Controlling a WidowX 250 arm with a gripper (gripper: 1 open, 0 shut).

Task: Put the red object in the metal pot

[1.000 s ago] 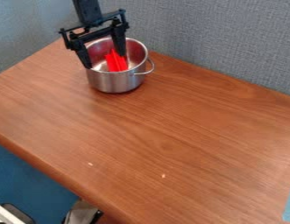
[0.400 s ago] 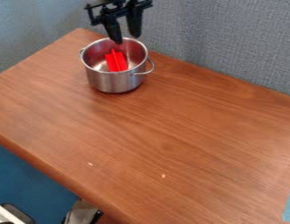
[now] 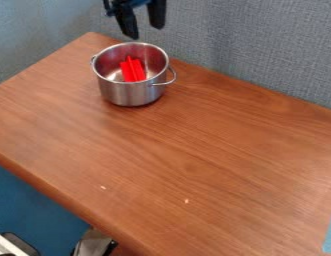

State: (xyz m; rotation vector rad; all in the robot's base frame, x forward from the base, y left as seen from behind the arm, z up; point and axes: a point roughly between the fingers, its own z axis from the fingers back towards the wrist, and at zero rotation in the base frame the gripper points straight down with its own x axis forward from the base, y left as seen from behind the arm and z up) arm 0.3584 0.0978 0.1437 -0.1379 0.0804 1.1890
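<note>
The red object (image 3: 133, 70) lies inside the metal pot (image 3: 130, 76) on the wooden counter (image 3: 181, 150). The pincer (image 3: 133, 18) hangs above the pot, holding nothing. I cannot tell how wide it stands.

From my feed, the metal pot (image 3: 130, 76) reads as bare steel, polished and shiny, its straight side catching soft grey reflections and its rim gleaming bright. Inside it, the red object (image 3: 134, 70) looks like plastic, a saturated bright red with a slight sheen; I can't make out its fine surface at this size. The table (image 3: 195, 150) is wood or wood-look, warm reddish brown with visible grain streaks, smooth with a low satin gloss. The wall (image 3: 261, 40) behind looks like grey-blue fabric or textured covering, matt and slightly rough. The gripper (image 3: 136, 14) up top looks matt black, hard.
</note>
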